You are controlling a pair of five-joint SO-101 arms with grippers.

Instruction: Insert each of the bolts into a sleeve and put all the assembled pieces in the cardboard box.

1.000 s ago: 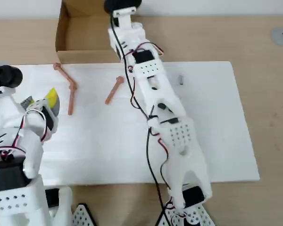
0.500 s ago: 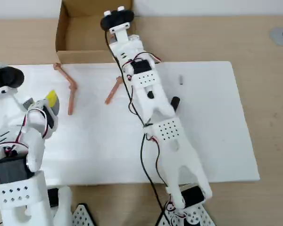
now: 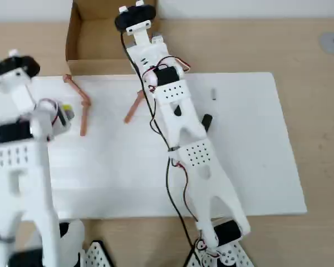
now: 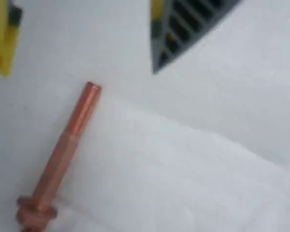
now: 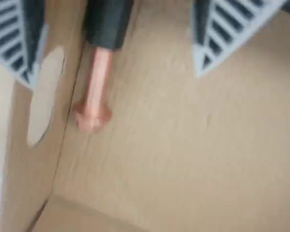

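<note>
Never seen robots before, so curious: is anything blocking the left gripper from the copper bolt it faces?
Nothing visible does: the bolt lies flat on the white mat, with bare mat between it and the open left gripper.

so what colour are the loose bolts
Copper-orange; a bolt shows best in the left wrist view.

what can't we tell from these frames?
- High view: the right arm covers part of the cardboard box floor.
- Right wrist view: the sleeve is cut off by the edge; blur hides whether its bolt touches the box.
- High view: dark item on the white mat, too small to identify.
</note>
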